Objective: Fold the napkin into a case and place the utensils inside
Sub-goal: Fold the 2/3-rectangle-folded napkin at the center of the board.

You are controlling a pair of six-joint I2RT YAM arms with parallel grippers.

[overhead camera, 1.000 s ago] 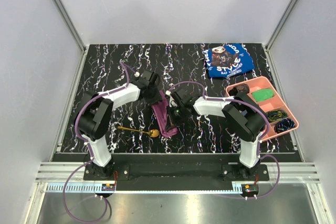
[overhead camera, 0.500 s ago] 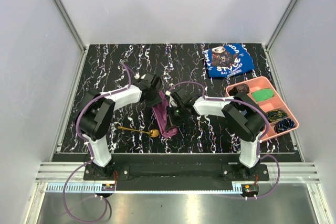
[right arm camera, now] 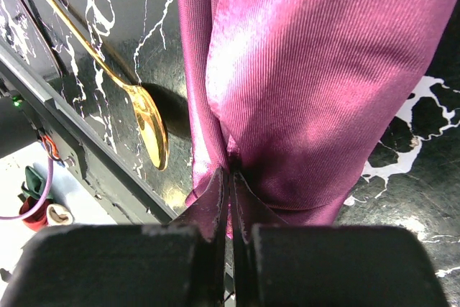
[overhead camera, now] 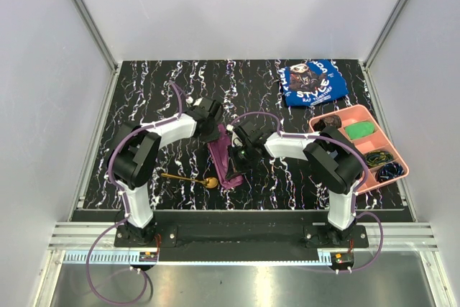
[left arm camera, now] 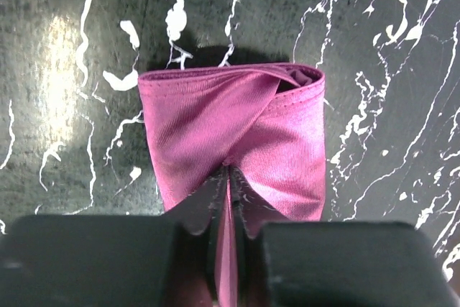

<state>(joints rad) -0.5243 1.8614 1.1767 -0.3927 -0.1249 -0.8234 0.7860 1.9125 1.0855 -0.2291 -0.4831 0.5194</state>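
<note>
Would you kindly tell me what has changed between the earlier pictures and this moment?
The left gripper, open a second ago, has closed on the far end of the napkin and now pinches it; its arm barely shifted. Unchanged: the right gripper stays shut on the napkin, the gold spoon lies beside it, and the blue cloth and pink tray are where they were.

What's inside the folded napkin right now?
Nothing visible: the open end of the napkin shows only cloth. The spoon lies outside on the table. Deeper between layers is covered.

Overhead view looks down; both wrist views closely share the napkin (left arm camera: 237, 141).
</note>
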